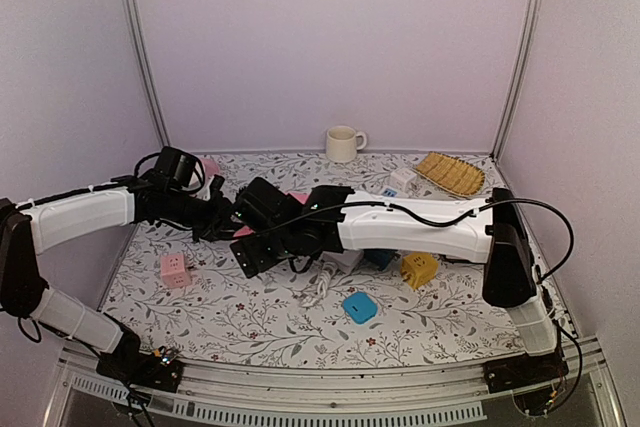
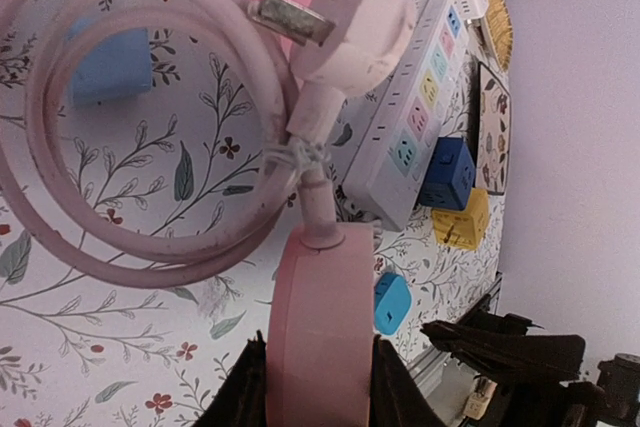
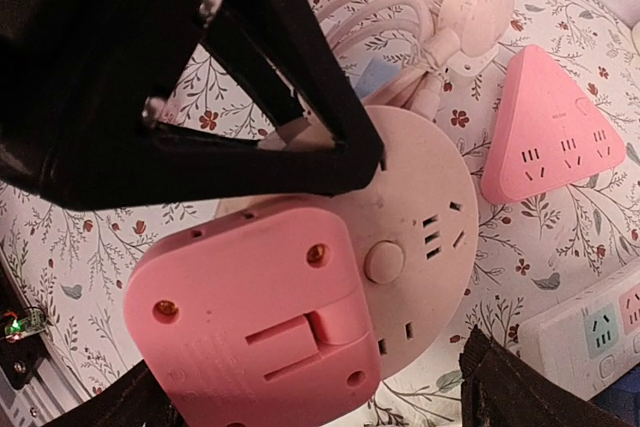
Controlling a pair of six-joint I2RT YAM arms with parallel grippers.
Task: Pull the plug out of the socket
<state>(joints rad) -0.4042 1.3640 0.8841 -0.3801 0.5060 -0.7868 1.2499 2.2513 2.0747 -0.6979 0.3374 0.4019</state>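
Well to the left of the pale pink round plastic socket (image 3: 420, 247), a small pink plastic cube (image 1: 175, 269) sits on the flowered tablecloth (image 1: 240, 317). Our left gripper (image 2: 318, 387) reaches the socket from its left. Its black fingers (image 2: 245, 392) are clamped on the socket's rim, holding it edge-on between them. Beyond the socket, its own pale pink cable (image 2: 130, 147) hangs coiled above the cloth, ending in a loose flat-pinned plug (image 2: 350, 17).

The deeper pink rounded-square plastic plug block (image 3: 250, 317) lies against the socket's face, covering the lower left part. We cannot see its pins.

Our right gripper (image 3: 315, 402) comes from the socket's right. Its jaws stand wide apart on either side of the block, and the right finger is clear of it.

Just to the right of the socket lies a pink triangular plastic outlet block (image 3: 555, 142). Further right are a white power strip with coloured outlets (image 2: 410, 117), a dark blue cube adapter (image 2: 448, 172) and a yellow adapter (image 2: 462, 222). Behind the socket and to its right stands a cream ceramic mug (image 1: 345, 143), and farthest right a yellow woven tray (image 1: 450, 174).
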